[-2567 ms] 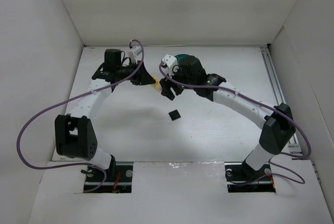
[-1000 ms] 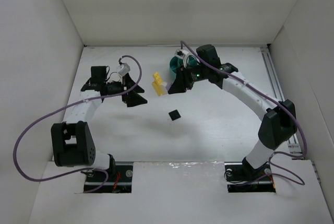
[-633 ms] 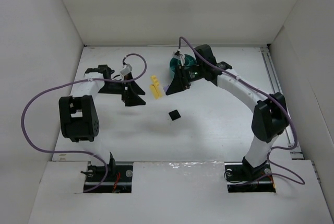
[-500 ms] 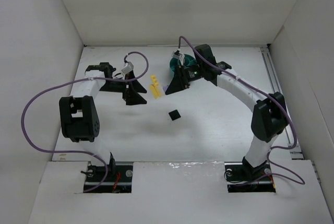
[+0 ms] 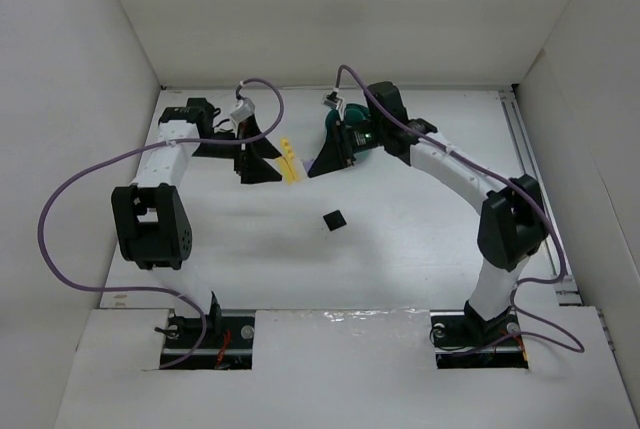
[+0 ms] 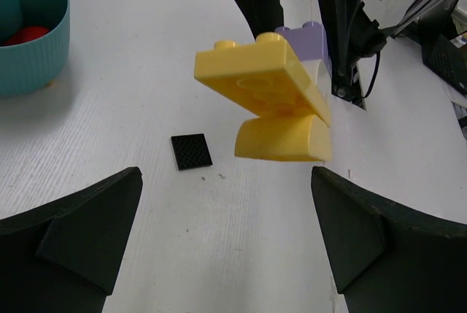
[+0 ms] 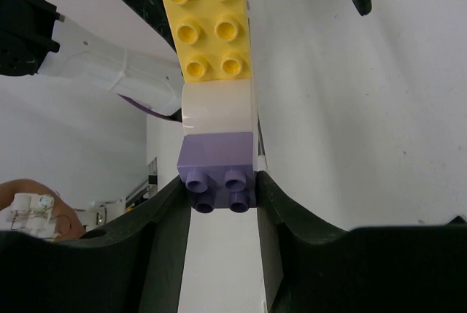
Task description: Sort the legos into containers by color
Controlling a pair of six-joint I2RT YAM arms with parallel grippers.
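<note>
My right gripper (image 7: 219,190) is shut on a pale purple lego (image 7: 217,171). Joined to that brick in one stack are a white piece (image 7: 217,105) and a yellow lego (image 7: 208,21). The stack hangs above the table, its yellow end (image 5: 290,161) pointing at my left gripper (image 5: 252,157). That gripper is wide open, and the yellow lego (image 6: 263,98) floats just ahead of its fingers, touching neither. A flat black lego (image 5: 333,219) lies on the table. The teal dish (image 6: 33,50) holds a red lego (image 6: 25,34); in the top view my right arm covers most of the dish (image 5: 345,131).
White walls close in the table at the back and both sides. A metal rail (image 5: 530,164) runs along the right edge. Purple cables (image 5: 60,219) loop off both arms.
My left gripper has opened fully and is still close to the yellow lego. The right gripper has carried the stack slightly left, away from the dish.
</note>
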